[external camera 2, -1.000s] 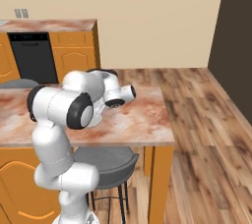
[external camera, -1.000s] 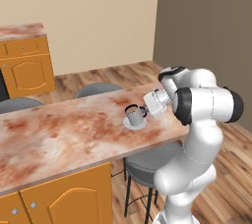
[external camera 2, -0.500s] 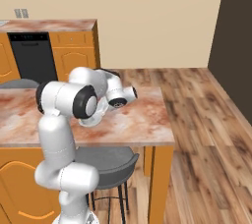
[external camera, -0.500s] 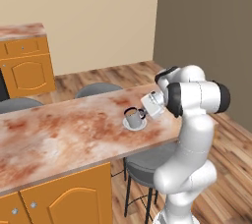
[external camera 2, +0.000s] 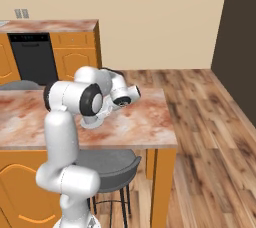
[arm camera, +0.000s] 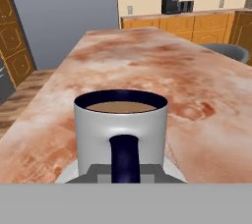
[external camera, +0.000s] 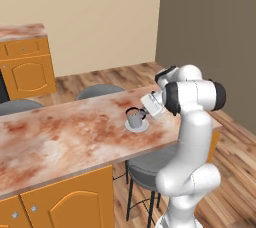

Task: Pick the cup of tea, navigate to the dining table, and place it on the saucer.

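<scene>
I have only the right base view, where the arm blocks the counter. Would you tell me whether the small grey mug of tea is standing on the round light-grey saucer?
Observer: Yes. In the left base view the small grey mug of tea stands upright on the round light-grey saucer, near the right end of the reddish marble dining table.
Operator: Thank you. Where is the gripper relative to it?
Observer: The gripper is level with the mug, right at its dark handle, which points straight back at the hand camera. Whether the fingers are clamped on the handle, I cannot tell.
Operator: Has any tea spilled?
Observer: None that I can see. The hand view shows brown tea close below the dark rim.
</scene>
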